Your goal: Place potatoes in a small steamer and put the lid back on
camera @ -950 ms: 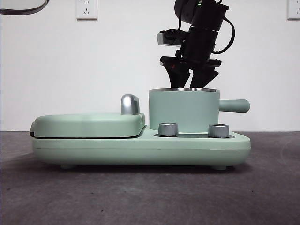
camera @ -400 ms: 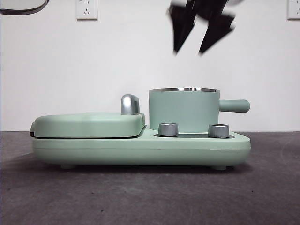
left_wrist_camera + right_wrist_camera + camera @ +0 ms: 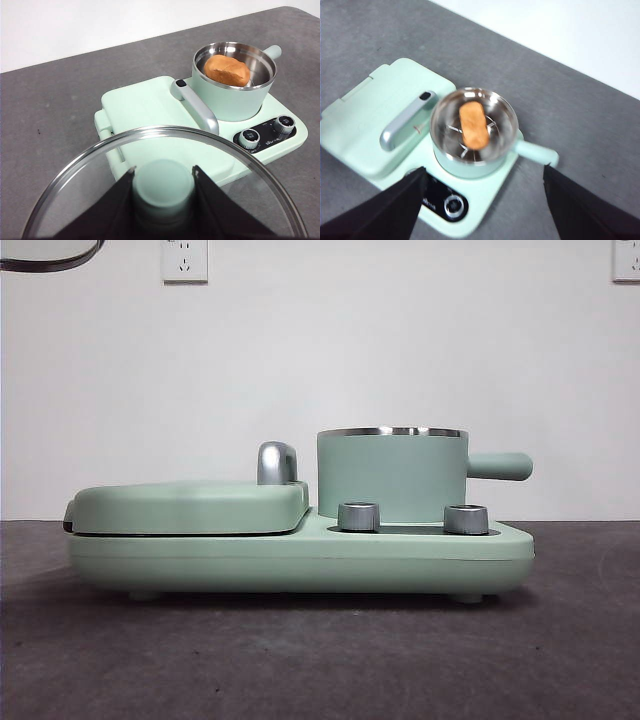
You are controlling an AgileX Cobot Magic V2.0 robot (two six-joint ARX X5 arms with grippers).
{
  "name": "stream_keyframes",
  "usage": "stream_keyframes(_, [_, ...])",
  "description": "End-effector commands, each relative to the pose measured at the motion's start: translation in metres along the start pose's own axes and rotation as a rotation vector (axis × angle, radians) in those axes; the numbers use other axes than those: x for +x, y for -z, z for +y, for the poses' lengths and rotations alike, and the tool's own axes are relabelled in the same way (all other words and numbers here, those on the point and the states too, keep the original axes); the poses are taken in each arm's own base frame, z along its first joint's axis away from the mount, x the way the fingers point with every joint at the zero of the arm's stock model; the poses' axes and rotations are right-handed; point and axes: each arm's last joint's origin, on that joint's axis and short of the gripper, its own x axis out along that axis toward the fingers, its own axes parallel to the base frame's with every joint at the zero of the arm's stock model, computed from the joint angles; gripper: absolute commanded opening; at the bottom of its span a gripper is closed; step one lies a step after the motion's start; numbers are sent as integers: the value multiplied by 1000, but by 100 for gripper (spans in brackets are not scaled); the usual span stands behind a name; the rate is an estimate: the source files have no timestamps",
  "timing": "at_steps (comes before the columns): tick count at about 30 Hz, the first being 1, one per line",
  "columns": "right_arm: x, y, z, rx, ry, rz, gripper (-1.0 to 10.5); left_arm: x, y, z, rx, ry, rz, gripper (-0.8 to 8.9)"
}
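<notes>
Potato [image 3: 227, 70] shows only from above, inside steamer [image 3: 392, 475].

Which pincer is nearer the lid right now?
Left. The left pincer is shut on the lid's knob, held off to the side of the steamer. The right pincer is open above the steamer, holding nothing.

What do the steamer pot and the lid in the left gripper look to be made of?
The small steamer: matte mint-green outside, probably coated metal or plastic; shiny steel inside, mirroring the potato. The lid: a clear pane, glass by the look, the appliance visible through it, with a bright steel rim and a matte green knob held by the left gripper.
</notes>
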Motion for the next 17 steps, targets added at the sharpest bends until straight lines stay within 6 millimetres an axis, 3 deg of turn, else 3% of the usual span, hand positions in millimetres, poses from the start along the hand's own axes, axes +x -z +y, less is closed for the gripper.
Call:
stream_keyframes(1, [-17,21,2,11,5,-15,357,-3,-6,0,1,2,-41,15])
stream_keyframes(8, [-46,91,8,33,9,-62,357,-3,-6,-1,-6,44,-40,15])
stream_keyframes(14, [-55,145,11,55,32,-80,357,-3,-6,-2,-15,68,-39,15])
stream_keyframes(17, [-56,160,12,74,37,-87,357,-3,-6,-3,-27,95,-37,15])
